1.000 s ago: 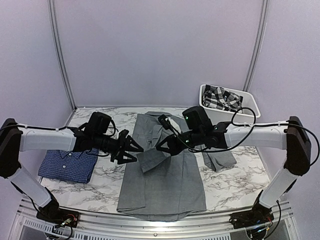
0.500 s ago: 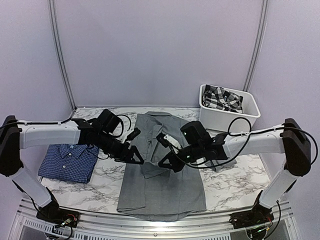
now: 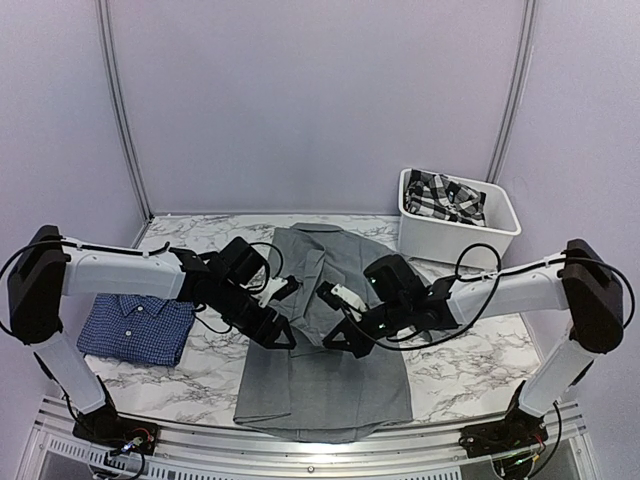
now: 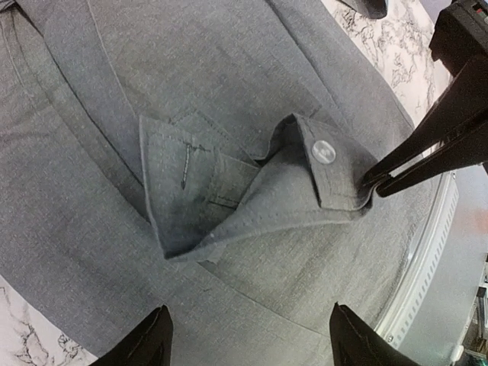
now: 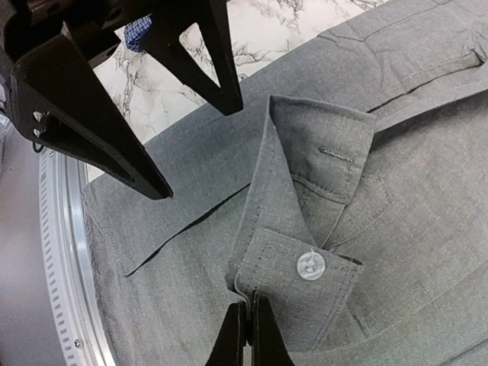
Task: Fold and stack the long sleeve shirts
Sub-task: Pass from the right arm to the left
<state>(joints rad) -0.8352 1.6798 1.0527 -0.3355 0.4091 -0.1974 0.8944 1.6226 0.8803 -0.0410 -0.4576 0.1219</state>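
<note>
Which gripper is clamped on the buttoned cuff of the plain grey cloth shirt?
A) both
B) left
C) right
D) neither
C: the right gripper is shut on the edge of the cuff beside its white button, while the left gripper hangs open above the grey shirt.

Nearer and lower — left end effector [image 3: 279, 339], right end effector [image 3: 336, 342]; cuff [image 4: 324, 177] of grey shirt [image 3: 330, 385] carried along.

We are viewing a marble-pattern table [image 3: 450, 375] enclosed by plain lilac wall panels [image 3: 320, 100]. Two grey poles [image 3: 122, 110] are rising at the back corners, and an aluminium rail [image 3: 300, 455] is edging the table's near side.
</note>
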